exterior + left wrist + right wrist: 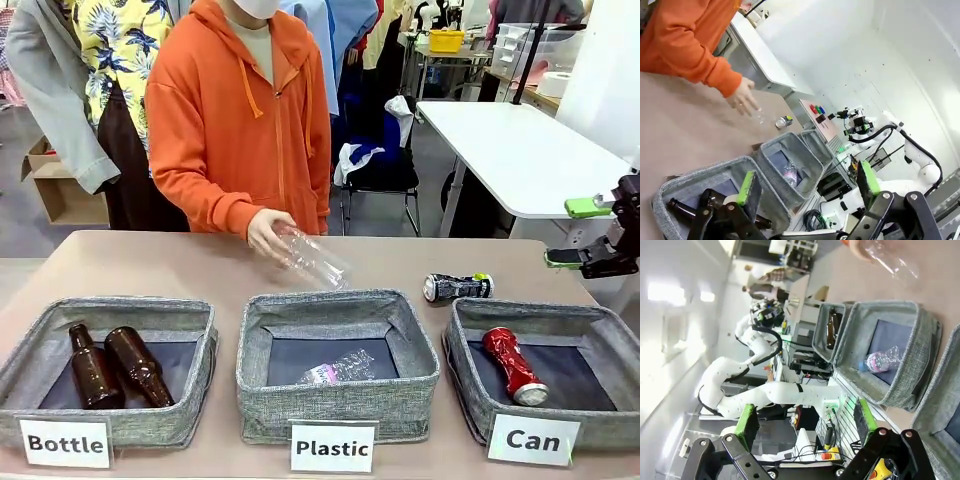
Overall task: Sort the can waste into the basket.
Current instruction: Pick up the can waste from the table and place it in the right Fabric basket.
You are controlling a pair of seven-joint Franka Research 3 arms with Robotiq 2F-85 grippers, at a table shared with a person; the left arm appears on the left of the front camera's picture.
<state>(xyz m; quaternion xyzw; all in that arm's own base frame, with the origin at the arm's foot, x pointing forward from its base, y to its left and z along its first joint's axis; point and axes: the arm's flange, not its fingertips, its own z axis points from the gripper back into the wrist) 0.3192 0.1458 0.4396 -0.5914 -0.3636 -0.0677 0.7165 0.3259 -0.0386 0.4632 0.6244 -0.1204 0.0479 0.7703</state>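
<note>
Basket (462, 355) sits lower right; red can (513, 365) lies inside diagonally, silver end lower right. Black can (457, 288) lies crosswise on the table (150, 270) just above, green end right. I see left gripper (807, 182) and right gripper (575, 232) wide open, empty, the right one cut off at the frame edge.

Printed in bold black on white cards, left to right: "Bottle" on the first card (66, 443) fronting the left bin (150, 425), "Plastic" on the second card (333, 447) fronting the middle bin (260, 400), "Can" on the third card (533, 439) fronting the basket (470, 385). Too small to read: white print on the black can (457, 287).
</note>
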